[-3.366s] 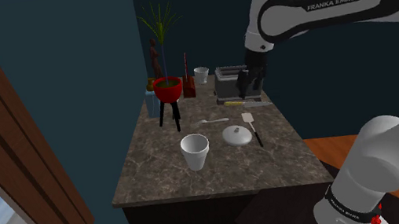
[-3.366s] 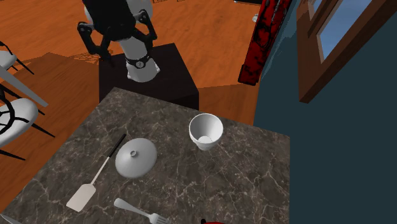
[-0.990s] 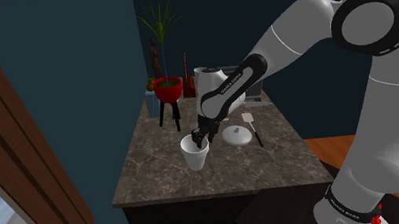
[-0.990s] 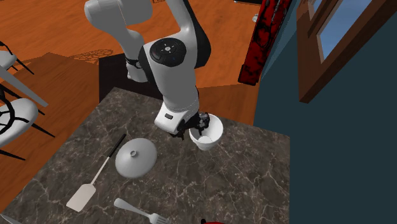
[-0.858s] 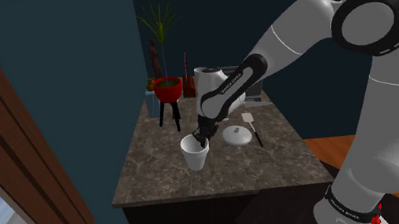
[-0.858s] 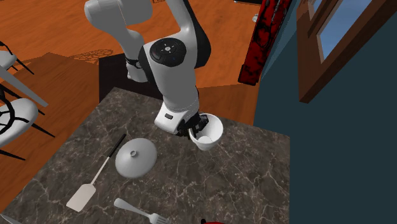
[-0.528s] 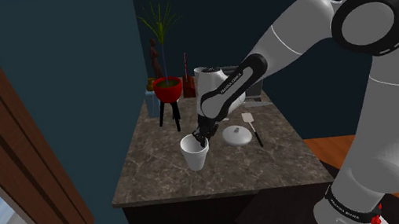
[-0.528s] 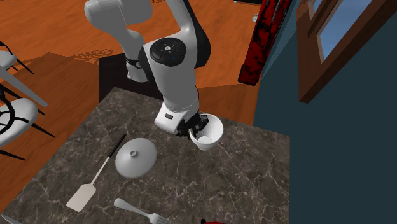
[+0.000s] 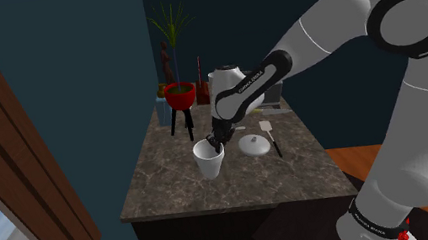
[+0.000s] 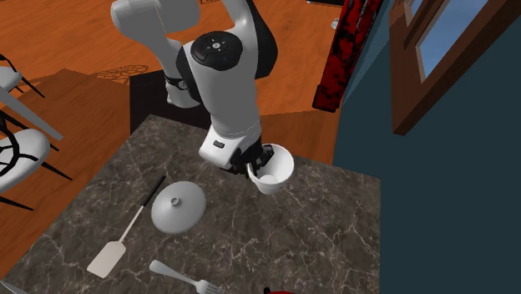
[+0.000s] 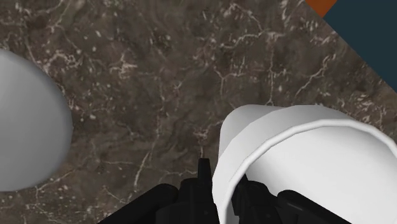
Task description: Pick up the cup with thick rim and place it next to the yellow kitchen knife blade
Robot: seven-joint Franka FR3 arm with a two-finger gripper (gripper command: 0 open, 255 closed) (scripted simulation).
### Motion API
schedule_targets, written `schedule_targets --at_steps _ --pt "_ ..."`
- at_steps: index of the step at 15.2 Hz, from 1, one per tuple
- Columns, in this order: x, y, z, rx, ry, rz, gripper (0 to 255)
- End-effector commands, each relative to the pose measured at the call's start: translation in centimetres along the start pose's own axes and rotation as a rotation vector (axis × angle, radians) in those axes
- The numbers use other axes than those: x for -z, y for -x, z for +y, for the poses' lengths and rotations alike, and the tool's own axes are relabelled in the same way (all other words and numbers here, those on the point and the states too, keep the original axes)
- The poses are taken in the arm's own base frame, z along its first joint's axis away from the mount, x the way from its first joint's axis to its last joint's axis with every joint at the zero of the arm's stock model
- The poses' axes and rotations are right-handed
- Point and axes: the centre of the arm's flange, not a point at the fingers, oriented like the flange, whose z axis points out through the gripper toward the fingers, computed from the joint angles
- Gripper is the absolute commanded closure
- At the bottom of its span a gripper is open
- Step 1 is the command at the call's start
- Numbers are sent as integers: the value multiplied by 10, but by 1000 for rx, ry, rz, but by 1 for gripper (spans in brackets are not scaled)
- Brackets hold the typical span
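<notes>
The all-black gripper [image 10: 258,164] was clamped on the rim of the plain white thick-rimmed cup [image 10: 275,175], near the round grey lid [image 10: 178,206] on the dark marble counter [image 10: 292,242].

- A dark brown marble countertop with pale veins [image 9: 169,180] topped a dark cabinet.
- A white domed lid with a small knob [image 9: 253,144] lay flat on the stone.
- A white spatula with a thin black handle [image 9: 272,137] lay just beside the lid.
- A silver fork [image 10: 179,276] lay near the spatula's blade, apart from it.
- A green spiky plant in a red pot on black tripod legs [image 9: 180,95] stood at the counter's left edge, about midway along.
- A brown wooden window frame [image 9: 12,150] sat in a dark teal wall [image 9: 88,80].
- The floor showed orange wood planks [image 10: 75,42].
</notes>
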Motion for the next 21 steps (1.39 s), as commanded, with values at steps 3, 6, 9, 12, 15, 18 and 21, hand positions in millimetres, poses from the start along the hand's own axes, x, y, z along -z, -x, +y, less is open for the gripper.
schedule_targets --at_steps 3,6,9,12,15,18,21 --pt "21 -2 -2 0 0 0 255" --pt "37 -2 -4 0 0 0 255" --pt "53 -3 -5 0 0 0 255" --pt "68 -4 -6 0 0 0 255" --pt "84 -4 -7 0 0 0 255" --pt "100 -5 -9 0 0 0 255" --pt "116 -5 -10 0 0 0 255"
